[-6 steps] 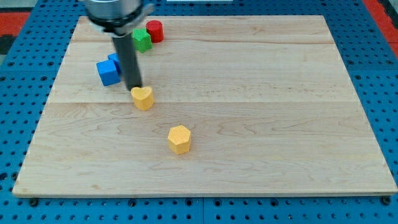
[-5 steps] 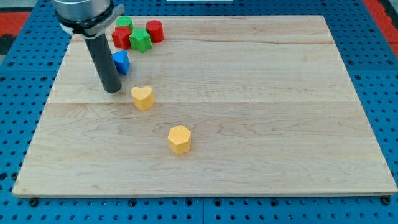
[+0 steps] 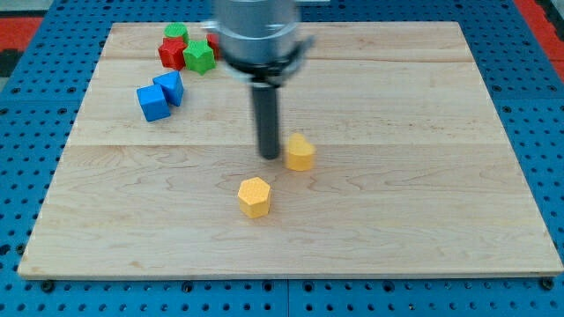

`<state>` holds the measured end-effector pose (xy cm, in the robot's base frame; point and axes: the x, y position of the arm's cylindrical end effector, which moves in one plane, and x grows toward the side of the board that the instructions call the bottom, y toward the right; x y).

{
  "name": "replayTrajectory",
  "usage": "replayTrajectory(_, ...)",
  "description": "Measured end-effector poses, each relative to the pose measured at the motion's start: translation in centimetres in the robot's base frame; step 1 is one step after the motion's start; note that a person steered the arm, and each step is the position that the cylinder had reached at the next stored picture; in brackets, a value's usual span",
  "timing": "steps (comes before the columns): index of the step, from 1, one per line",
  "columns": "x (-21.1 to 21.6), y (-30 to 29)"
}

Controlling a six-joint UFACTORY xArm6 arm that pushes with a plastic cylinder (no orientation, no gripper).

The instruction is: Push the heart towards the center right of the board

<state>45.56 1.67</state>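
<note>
The yellow heart block (image 3: pixel 300 152) lies near the middle of the wooden board (image 3: pixel 423 194). My tip (image 3: pixel 268 157) stands right against the heart's left side, touching or almost touching it. The dark rod rises from there toward the view's top, under the blurred arm body.
A yellow hexagon block (image 3: pixel 254 196) lies below and left of the heart. Two blue blocks (image 3: pixel 159 95) sit at the left. Two red blocks (image 3: pixel 172 52) and two green blocks (image 3: pixel 199 56) cluster at the top left; the arm hides part of that area.
My tip has swung from left of the heart to its left side and moved right. The heart has slid about a hundred pixels to the right and slightly down.
</note>
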Motion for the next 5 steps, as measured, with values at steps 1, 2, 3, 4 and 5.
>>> replayTrajectory(1,-0.3,6.2)
replayTrajectory(2,2.8,5.2)
replayTrajectory(3,4.2,6.8)
replayTrajectory(4,1.7,8.9)
replayTrajectory(5,-0.8,9.3)
